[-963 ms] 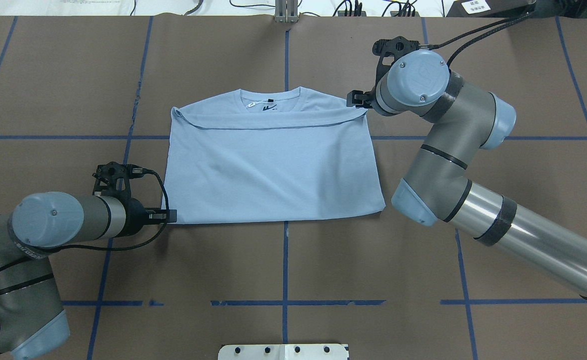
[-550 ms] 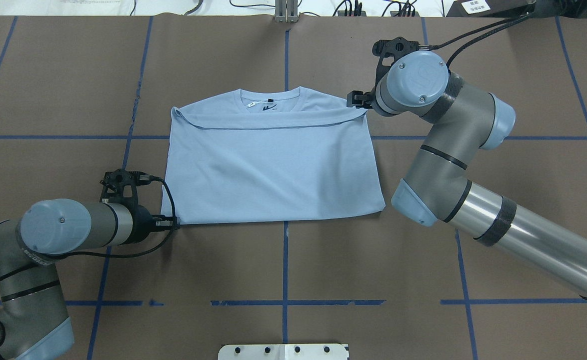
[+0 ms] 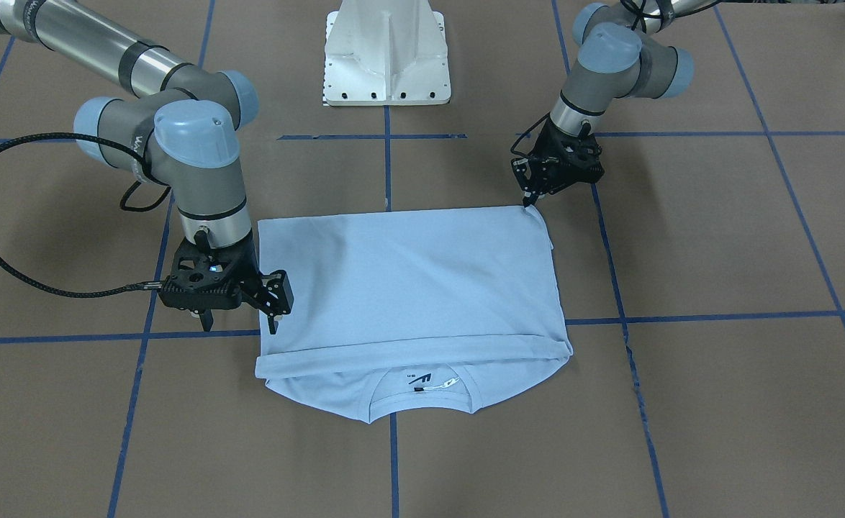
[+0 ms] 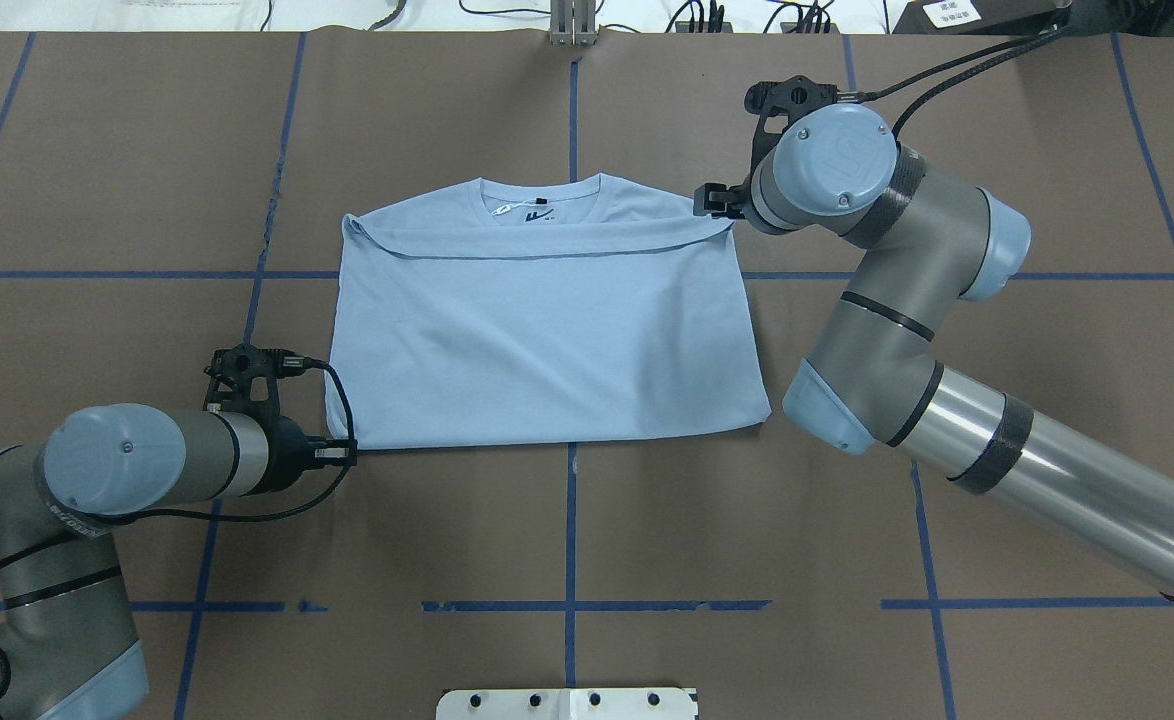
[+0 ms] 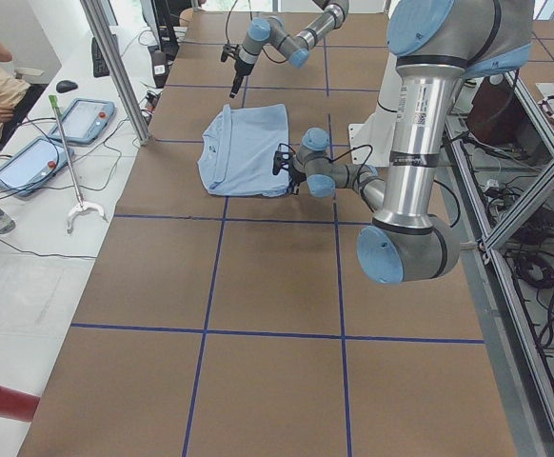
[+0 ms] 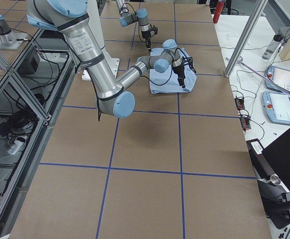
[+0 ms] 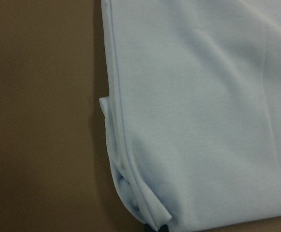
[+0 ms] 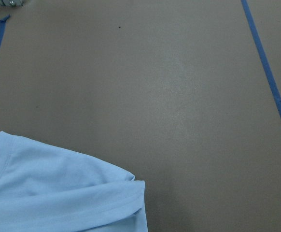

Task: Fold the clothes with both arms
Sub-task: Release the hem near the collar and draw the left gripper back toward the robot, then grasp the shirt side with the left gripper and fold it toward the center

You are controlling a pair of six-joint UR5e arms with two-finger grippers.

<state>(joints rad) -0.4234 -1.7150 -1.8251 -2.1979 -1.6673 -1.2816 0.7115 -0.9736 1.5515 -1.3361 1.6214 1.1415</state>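
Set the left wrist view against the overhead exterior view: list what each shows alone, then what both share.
Left wrist only: the stacked cloth layers at the near corner of the T-shirt, with a small flap poking from its side edge. Overhead only: the collar, the dark neck label, the right gripper by the far right corner, the left arm, and blue tape lines. Both: light blue cloth on the brown table.

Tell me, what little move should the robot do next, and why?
Probably lower the open right gripper onto the far corner of the T-shirt: the left gripper is already shut at the near corner, and the right gripper sits beside the opposite corner by the collar.
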